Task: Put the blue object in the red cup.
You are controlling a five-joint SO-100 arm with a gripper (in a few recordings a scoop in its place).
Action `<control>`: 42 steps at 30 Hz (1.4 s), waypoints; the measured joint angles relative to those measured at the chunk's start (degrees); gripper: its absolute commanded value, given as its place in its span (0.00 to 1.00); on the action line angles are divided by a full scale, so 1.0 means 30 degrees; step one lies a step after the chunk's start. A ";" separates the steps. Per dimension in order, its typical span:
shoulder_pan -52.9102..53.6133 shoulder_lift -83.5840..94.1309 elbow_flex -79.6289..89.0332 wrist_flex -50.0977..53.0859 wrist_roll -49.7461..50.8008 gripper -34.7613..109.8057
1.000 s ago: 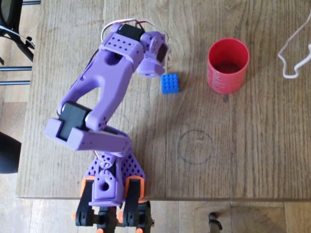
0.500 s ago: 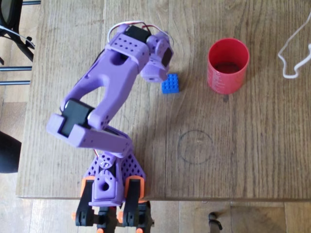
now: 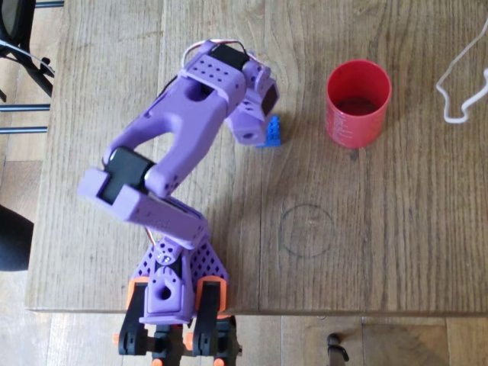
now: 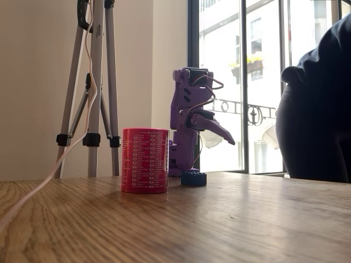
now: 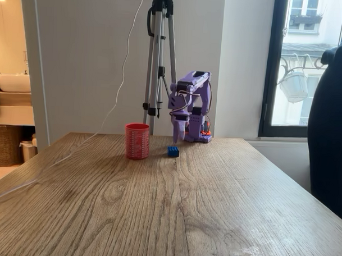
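Hovering over the blue object (image 3: 274,133) with my jaws empty, fully open; it sits on the counter (image 3: 366,229), near the upright red cup (image 3: 357,104).

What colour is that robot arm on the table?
Purple, with an orange and black clamp at its base. The arm shows best in the overhead view.

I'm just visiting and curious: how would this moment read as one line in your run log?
stage: approach | gripper: above blue object, not gripping | blue object: on table | red cup: upright, apart from brick
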State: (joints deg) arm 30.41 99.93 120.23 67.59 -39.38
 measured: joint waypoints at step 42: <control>0.0205 0.1055 -0.3926 -0.0967 0.1084 0.24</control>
State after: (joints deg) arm 31.03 103.10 108.46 64.69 -36.12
